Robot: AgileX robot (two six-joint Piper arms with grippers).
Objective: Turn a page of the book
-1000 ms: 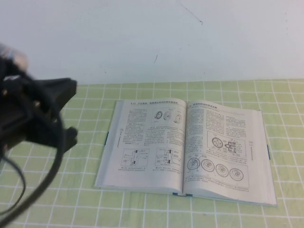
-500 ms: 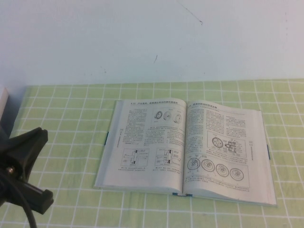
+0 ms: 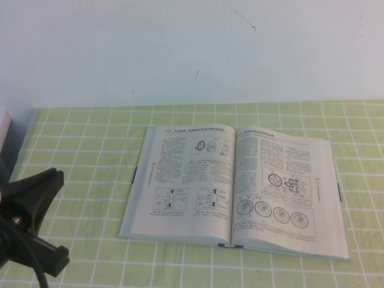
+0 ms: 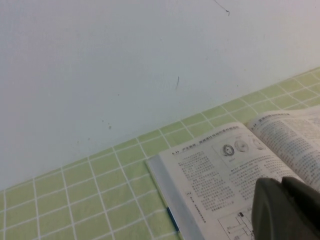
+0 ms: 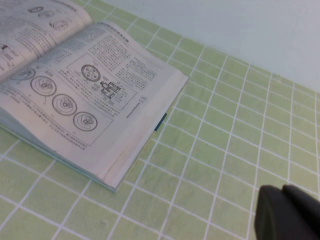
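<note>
The book [image 3: 237, 189] lies open and flat on the green checked mat, blue cover edges showing at its sides. The page [image 3: 189, 180] with round drawings above two boxed diagrams rests flat as the left-hand leaf; the left wrist view shows this page [image 4: 215, 167] too. My left gripper [image 4: 281, 182] is shut and holds nothing, hovering off the book's left side. Part of the left arm [image 3: 30, 225] shows at the lower left of the high view. My right gripper [image 5: 282, 190] is shut and holds nothing, over bare mat to the right of the book [image 5: 85, 95].
A white wall [image 3: 192, 48] rises right behind the mat [image 3: 90, 138]. A pale object [image 3: 3, 129] sits at the far left edge. A black cable [image 3: 36, 270] hangs from the left arm.
The left arm has dropped from the upper left to the lower left corner of the high view. The book and its leaves have not moved.
</note>
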